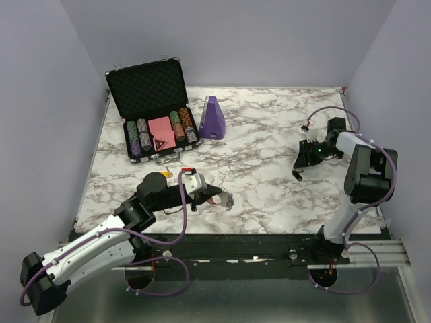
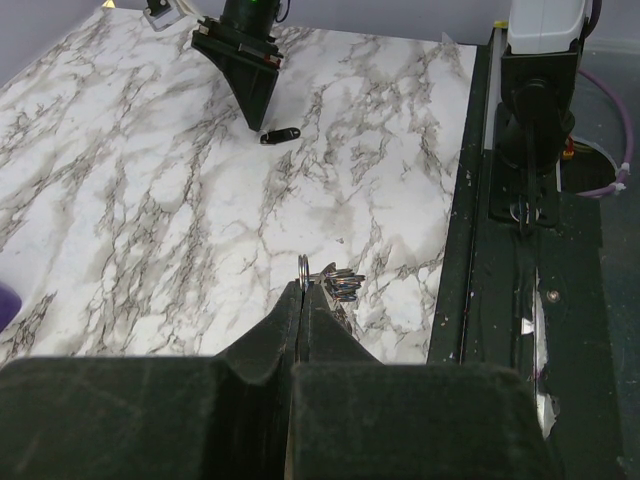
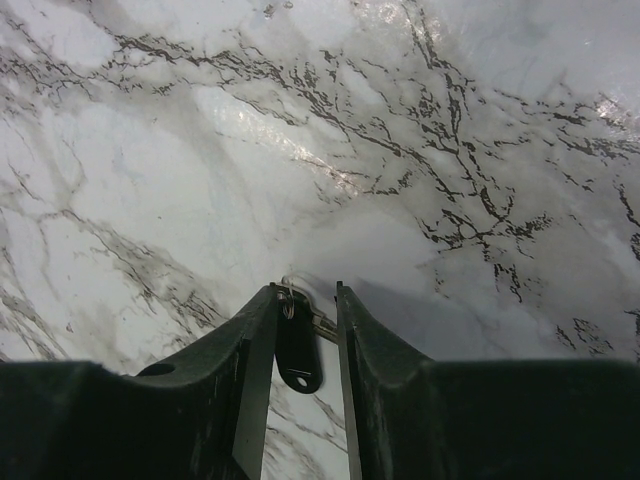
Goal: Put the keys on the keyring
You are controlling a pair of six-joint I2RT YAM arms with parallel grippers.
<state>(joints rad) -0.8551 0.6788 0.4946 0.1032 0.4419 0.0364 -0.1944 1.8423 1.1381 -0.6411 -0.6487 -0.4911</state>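
Observation:
My left gripper (image 1: 217, 199) is shut on a thin silvery ring (image 2: 303, 268), the metal part of the keyring. A small bunch of silvery keys (image 2: 344, 284) hangs from it well above the table near the front edge. A small red arc shows at the left fingertips in the top view. The slim black key (image 2: 280, 134) lies on the marble at the right. My right gripper (image 1: 296, 173) hovers over it, jaws a little apart. In the right wrist view the black key (image 3: 298, 350), with a tiny wire ring (image 3: 288, 300), shows in the gap between the fingers (image 3: 255, 370), close to the left one.
An open black case (image 1: 149, 87) of poker chips (image 1: 138, 134) stands at the back left. A purple wedge-shaped object (image 1: 213, 118) stands beside it. The table's black front rail (image 2: 520, 200) runs close to the left gripper.

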